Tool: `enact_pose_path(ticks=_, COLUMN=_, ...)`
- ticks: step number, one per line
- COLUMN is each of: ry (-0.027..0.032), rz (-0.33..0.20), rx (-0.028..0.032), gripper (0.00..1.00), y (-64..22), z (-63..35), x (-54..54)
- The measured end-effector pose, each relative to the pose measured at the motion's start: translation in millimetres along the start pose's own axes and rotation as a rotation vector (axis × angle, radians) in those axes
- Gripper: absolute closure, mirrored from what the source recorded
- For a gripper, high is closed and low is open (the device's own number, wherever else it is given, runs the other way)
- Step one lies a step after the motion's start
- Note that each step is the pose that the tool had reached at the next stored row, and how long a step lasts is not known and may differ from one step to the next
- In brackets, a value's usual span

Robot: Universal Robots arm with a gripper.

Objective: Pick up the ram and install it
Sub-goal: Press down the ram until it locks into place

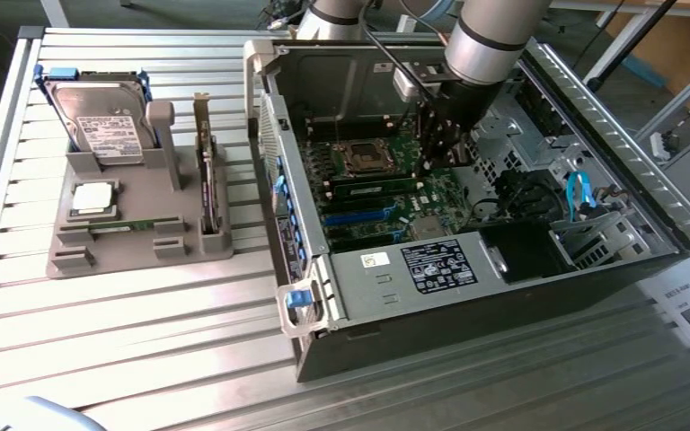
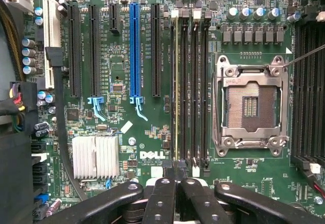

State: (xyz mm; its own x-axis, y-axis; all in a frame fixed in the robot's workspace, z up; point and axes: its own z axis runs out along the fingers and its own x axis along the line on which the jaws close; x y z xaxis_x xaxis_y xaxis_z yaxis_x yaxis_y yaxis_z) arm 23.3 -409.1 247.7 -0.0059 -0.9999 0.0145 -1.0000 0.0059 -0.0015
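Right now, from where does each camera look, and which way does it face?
Exterior view: off the arm, high, looking down on the open computer case on a slatted table; the arm reaches inside.
Wrist view: on the wrist, facing straight onto the motherboard; the shut gripper shows.
Both show the motherboard's empty processor socket.

Thin ram (image 2: 176,82) upright on motherboard (image 2: 152,132)
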Motion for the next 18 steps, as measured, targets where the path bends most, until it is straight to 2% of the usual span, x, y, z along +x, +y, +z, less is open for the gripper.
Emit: enact_pose_path(ticks=18, ry=-0.0003, rz=0.000, rx=0.0001, gripper=0.90, y=0.0, z=2.4, x=-4.1)
